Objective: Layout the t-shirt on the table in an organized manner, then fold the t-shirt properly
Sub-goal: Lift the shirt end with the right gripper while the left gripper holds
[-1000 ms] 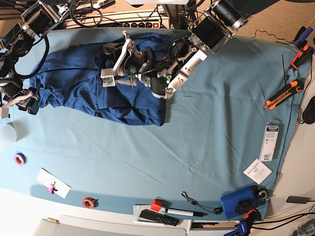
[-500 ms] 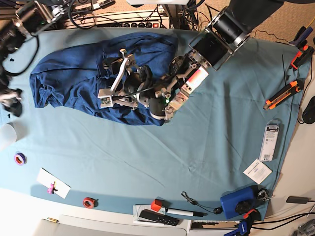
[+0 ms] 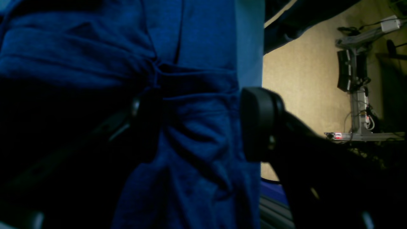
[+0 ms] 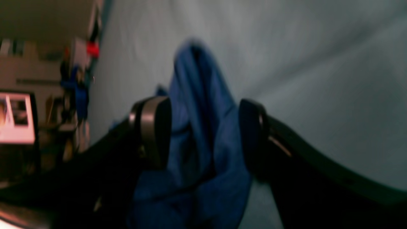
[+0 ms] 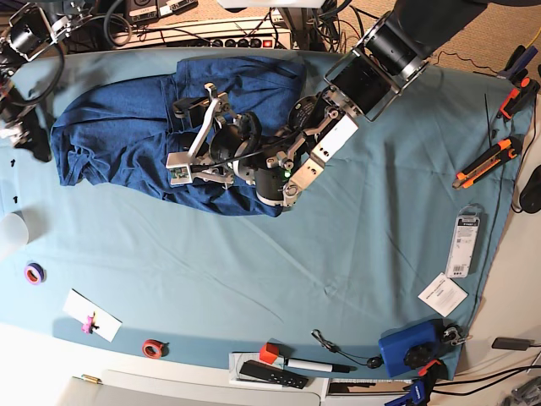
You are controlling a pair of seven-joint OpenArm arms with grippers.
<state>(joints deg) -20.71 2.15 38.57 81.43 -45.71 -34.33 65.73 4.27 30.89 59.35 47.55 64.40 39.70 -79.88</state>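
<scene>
The t-shirt [image 5: 135,139] lies crumpled lengthwise along the table's [image 5: 363,245] far edge, the partly open, empty left gripper [image 5: 199,127] over its middle and the partly open, empty right gripper [image 4: 200,133] at its outer end.

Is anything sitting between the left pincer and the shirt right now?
Nothing visible. The left pincer hangs open right over the bunched shirt, with only blue fabric showing between its fingers. Whether they touch the cloth cannot be told.

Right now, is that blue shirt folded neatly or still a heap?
Still a heap: the t-shirt lies bunched and creased on the table.
</scene>
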